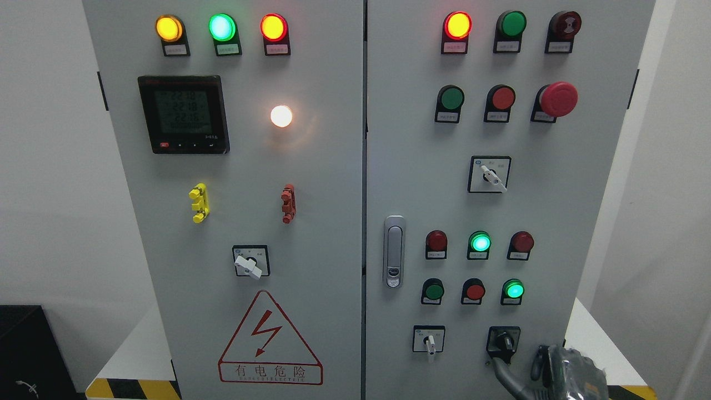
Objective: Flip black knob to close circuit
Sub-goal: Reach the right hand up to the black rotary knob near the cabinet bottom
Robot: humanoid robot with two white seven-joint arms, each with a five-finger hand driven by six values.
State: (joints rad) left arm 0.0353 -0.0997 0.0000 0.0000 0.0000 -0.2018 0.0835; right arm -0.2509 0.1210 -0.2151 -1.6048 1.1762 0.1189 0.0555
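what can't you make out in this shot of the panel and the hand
Head view:
- right hand: cut off by the bottom edge, its grip state unclear.
- black knob: contact with the finger unclear.
- label plates: print too small.
- meter: digits blurred.
- left hand: out of frame.

Black rotary knob (504, 340) at lower right of the grey steel cabinet door (555, 211). Right hand (547, 369) crowds it from below, one grey finger (502, 371) touching its underside. Approach from lower right taken up by that hand.

Left of knob: bare panel, then white-handled selector switch (429, 342), near.

Above: lit green round lamp (514, 290) and red round pushbutton (474, 291), close overhead.

Right of knob: bare door face out to the cabinet edge.
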